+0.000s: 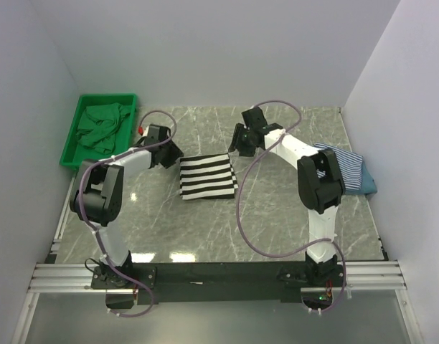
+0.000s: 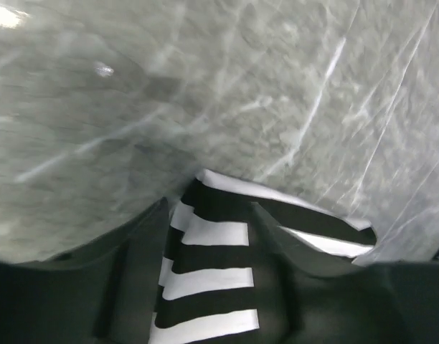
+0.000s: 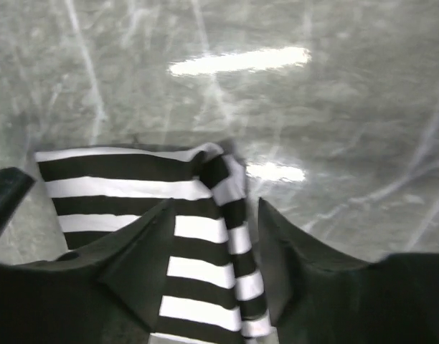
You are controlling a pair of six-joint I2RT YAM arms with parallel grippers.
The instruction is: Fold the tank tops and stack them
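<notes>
The black-and-white striped tank top point(image 1: 206, 177) lies folded into a flat rectangle mid-table. My left gripper point(image 1: 173, 153) is open just off its far left corner; in the left wrist view the cloth point(image 2: 212, 261) shows between the spread fingers of the gripper point(image 2: 209, 209). My right gripper point(image 1: 237, 142) is open above its far right corner; in the right wrist view the folded edge point(image 3: 227, 215) lies under the gripper point(image 3: 214, 208). The thin blue-and-white striped top point(image 1: 346, 165) lies on the teal-blue top point(image 1: 368, 186) at the right, partly hidden by the right arm.
A green bin point(image 1: 73, 136) holding crumpled green cloth point(image 1: 101, 122) stands at the far left by the wall. White walls close the table on three sides. The metal rail with the arm bases point(image 1: 205, 276) runs along the near edge.
</notes>
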